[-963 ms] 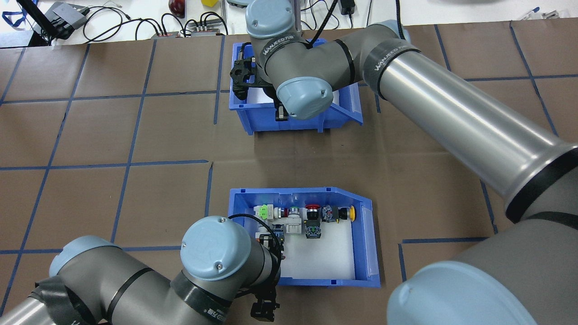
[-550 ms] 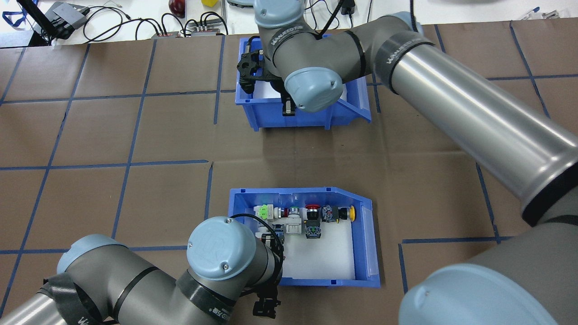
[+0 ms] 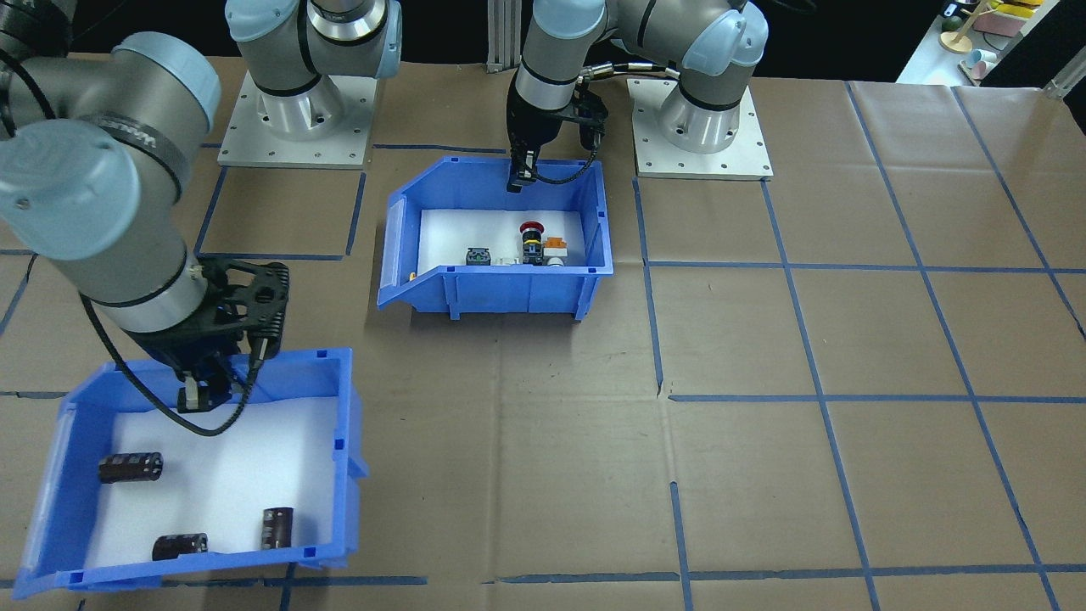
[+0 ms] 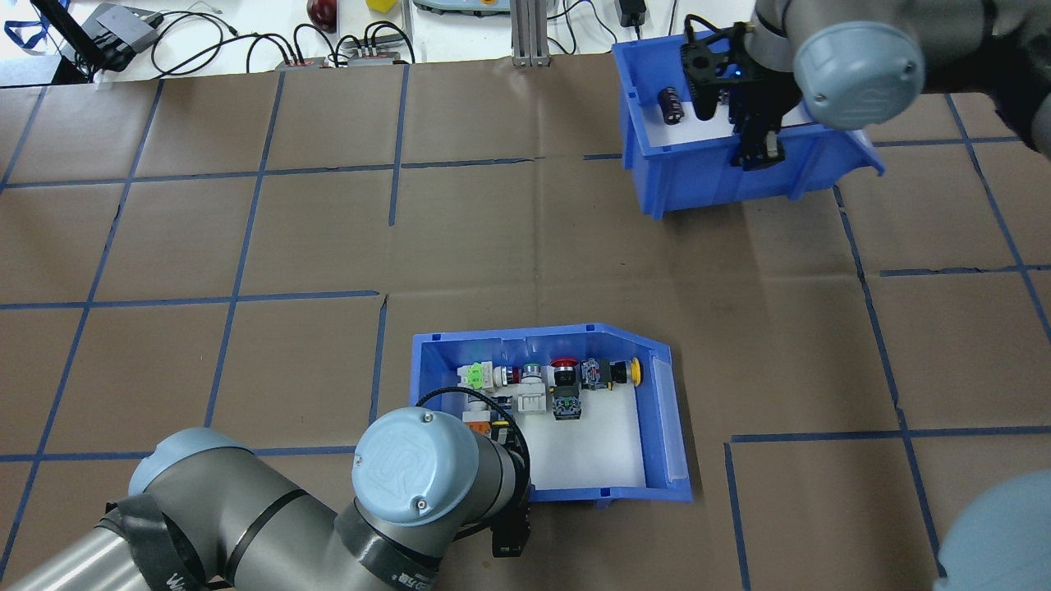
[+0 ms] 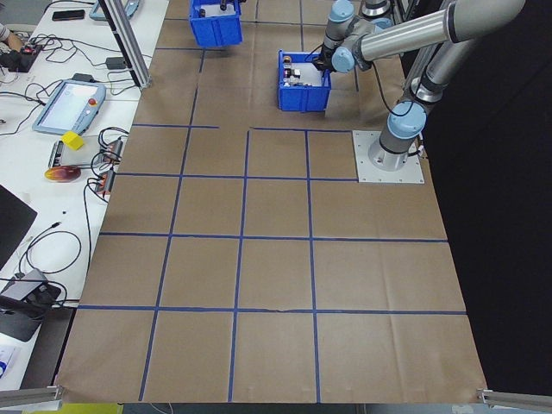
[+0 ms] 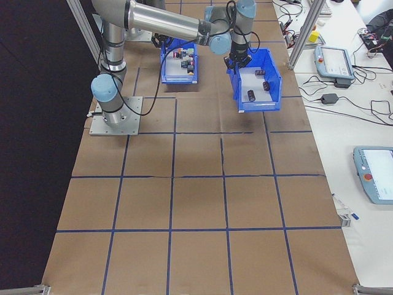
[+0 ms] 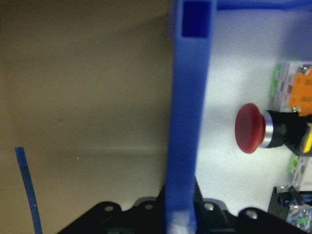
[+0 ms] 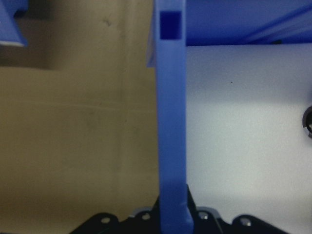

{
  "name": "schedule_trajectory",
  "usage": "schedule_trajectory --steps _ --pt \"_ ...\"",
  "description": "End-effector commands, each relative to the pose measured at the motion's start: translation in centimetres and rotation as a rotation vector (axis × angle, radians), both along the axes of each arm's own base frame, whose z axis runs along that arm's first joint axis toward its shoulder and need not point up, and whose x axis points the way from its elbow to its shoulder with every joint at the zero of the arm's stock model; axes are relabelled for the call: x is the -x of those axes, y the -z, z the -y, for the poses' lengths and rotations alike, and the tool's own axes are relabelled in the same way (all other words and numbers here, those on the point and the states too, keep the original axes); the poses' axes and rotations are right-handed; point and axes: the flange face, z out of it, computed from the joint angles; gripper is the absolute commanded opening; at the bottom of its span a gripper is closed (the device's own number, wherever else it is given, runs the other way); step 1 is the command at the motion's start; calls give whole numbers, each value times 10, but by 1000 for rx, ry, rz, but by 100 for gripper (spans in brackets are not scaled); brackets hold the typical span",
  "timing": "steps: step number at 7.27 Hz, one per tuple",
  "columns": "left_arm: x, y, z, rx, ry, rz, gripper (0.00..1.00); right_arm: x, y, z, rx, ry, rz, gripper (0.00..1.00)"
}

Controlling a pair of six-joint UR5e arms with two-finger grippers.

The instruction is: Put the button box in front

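Observation:
The button box [image 4: 525,338] is a blue bin with a white floor, held near the robot at the table's middle. A red mushroom button [image 4: 564,365] lies among green, orange and yellow ones. My left gripper [image 4: 509,525] is shut on the box's wall nearest the robot. In the left wrist view that blue wall [image 7: 187,122] runs between the fingers, with the red button [image 7: 249,127] to its right. My right gripper [image 4: 759,152] is shut on the wall of a second blue bin [image 4: 706,180] holding dark cylinders, at the far right.
Cables and devices [image 4: 123,33] lie on the white bench beyond the table's far edge, beside an aluminium post [image 4: 525,33]. Both arm bases [image 3: 293,127] sit on the near side of the button box [image 3: 509,293]. Brown paper with blue tape lines covers the table.
My right arm has carried the cylinder bin from the far middle to the far right. The button box has shifted slightly away from the robot, with my left gripper on it.

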Motion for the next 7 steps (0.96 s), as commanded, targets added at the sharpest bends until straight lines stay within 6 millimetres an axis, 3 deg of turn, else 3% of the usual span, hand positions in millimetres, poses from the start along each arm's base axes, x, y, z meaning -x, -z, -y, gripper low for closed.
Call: schedule_trajectory --steps 1,2,3,4,5,7 --pt "-13 -22 24 61 58 26 0 62 8 -44 -30 -43 7 11" --pt "-40 -39 67 50 11 39 0 66 6 -60 -31 -33 6 11" --pt "-72 -43 110 32 1 51 0 72 5 -71 -30 -19 5 11" --pt "-89 -43 141 25 -15 51 0 87 8 -77 -37 14 9 11" --pt "-84 -47 177 32 -24 31 0 96 9 -84 -40 36 10 11" --pt "-56 -29 292 31 -19 24 0 94 10 -95 -37 41 10 11"
